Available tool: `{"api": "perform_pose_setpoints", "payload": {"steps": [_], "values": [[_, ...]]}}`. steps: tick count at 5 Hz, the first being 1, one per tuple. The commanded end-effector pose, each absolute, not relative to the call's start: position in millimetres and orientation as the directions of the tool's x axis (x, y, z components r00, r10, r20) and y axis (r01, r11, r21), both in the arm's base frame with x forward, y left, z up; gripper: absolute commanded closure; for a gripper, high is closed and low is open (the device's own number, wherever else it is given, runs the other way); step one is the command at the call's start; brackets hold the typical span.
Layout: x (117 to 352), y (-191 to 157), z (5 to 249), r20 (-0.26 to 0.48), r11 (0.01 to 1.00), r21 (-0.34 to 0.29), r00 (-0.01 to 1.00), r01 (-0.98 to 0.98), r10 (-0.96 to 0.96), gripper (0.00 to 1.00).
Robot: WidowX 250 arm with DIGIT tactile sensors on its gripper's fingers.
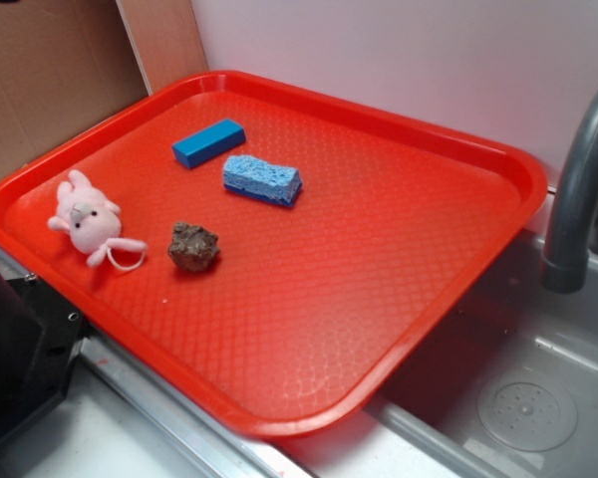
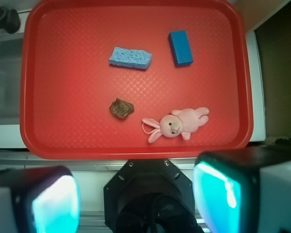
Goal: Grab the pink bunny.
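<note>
Our pincer [image 2: 136,199] gapes wide and empty. The pink bunny [image 2: 177,124] lies on the red tray [image 2: 136,153] at one o'clock from it, well apart, long axis three-to-nine.

A red tray [image 1: 409,329] with a raised rim and dimpled floor carries four things. The pink bunny [image 1: 87,221] lies near its left edge, with a brown lump [image 1: 193,247] just to its right. Farther back lie a light blue sponge [image 1: 262,179] and a darker blue block [image 1: 209,142], apart from each other.
</note>
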State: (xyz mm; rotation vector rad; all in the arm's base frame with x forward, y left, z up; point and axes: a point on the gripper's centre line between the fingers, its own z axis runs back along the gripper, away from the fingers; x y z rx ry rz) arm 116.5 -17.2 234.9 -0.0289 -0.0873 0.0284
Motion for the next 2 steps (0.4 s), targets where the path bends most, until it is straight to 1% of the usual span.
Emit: {"api": "perform_pose_setpoints", "payload": {"steps": [1,2], "values": [[116.5,-17.2,234.9,0.087,0.999,-0.030,0.996,-0.027,0.030,0.00],[115.6,18.9,198.4,0.073,0.957,-0.093,0.957,-0.273,0.281,0.00]]}}
